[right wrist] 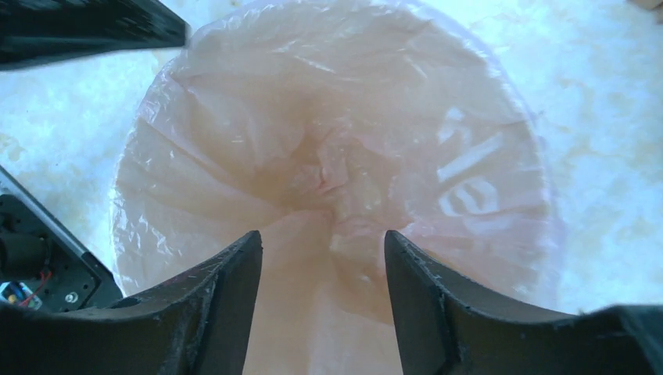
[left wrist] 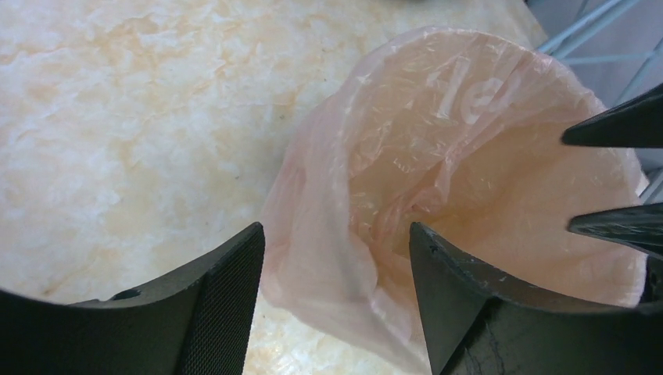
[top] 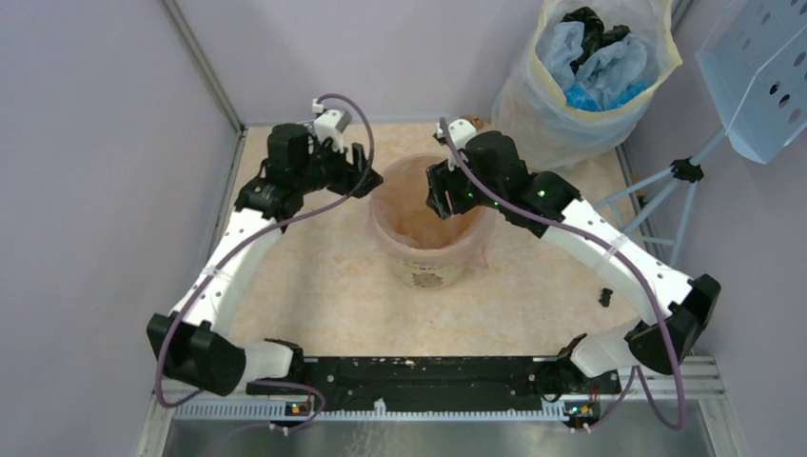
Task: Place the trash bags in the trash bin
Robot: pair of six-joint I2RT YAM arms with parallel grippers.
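The cream-yellow trash bin stands upright at the middle of the table. The pale-pink trash bag lines it, and its edge is draped over the rim. My left gripper is open at the bin's left rim. In the left wrist view the gripper straddles a hanging fold of the bag without closing on it. My right gripper is open over the bin's mouth. In the right wrist view the gripper hangs above the bag's crumpled inside and holds nothing.
A large whitish-yellow bag with blue and black contents stands at the back right. A grey perforated metal panel on a stand is at the right edge. A small black object lies on the table under the right arm.
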